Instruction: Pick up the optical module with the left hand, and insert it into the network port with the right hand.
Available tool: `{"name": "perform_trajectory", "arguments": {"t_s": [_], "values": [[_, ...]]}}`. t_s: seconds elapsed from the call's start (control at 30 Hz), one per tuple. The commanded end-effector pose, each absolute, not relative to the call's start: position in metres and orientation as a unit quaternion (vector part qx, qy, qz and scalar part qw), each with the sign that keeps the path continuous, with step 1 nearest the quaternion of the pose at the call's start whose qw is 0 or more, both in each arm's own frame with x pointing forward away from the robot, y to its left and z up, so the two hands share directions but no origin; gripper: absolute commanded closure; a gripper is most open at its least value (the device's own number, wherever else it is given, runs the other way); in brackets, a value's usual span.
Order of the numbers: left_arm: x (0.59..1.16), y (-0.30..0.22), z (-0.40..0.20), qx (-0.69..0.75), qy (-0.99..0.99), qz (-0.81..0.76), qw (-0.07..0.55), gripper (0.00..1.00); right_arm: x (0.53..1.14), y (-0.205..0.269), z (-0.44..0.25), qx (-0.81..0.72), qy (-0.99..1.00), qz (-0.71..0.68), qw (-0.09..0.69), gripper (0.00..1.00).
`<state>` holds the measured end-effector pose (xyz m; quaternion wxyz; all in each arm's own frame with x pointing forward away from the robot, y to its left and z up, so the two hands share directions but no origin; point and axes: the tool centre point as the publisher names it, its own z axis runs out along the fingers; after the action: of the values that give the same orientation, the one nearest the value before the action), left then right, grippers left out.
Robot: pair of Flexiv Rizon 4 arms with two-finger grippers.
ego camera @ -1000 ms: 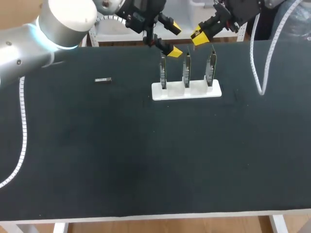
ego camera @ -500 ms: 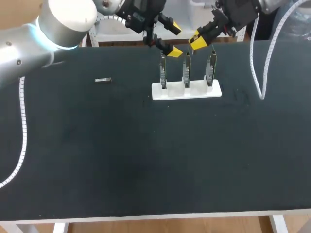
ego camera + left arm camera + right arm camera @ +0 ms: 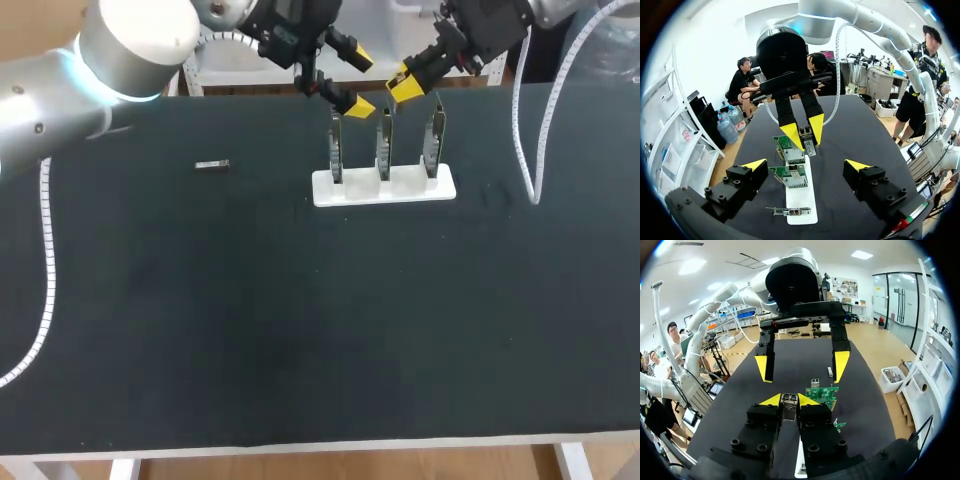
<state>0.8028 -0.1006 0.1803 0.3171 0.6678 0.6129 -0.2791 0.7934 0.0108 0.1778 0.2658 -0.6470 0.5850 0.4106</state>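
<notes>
R gripper (image 3: 405,84), clamping optical module (image 3: 789,409), is creeping twd 8 o'clock over port boards (image 3: 384,148), so insertion's nearing; L gripper (image 3: 357,82) is hanging wide open.

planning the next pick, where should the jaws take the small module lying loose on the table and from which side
Take the small module across its two long sides, near mid-length, coming straight down. It lies flat on the table, long axis left to right in the head view, with nothing close beside it, so a top-down pinch looks simplest.
</notes>
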Motion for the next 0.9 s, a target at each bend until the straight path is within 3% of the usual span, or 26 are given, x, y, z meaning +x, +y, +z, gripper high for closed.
{"name": "perform_trajectory", "arguments": {"t_s": [0.03,0.9], "values": [[0.802,-0.101,0.181,0.668,0.614,-0.278,0.316,0.0,0.801,0.011,0.176,-0.648,0.584,0.414,0.26,1.0],[0.802,-0.101,0.181,0.668,0.614,-0.278,0.316,0.0,0.806,0.011,0.164,-0.644,0.586,0.424,0.248,1.0]]}}
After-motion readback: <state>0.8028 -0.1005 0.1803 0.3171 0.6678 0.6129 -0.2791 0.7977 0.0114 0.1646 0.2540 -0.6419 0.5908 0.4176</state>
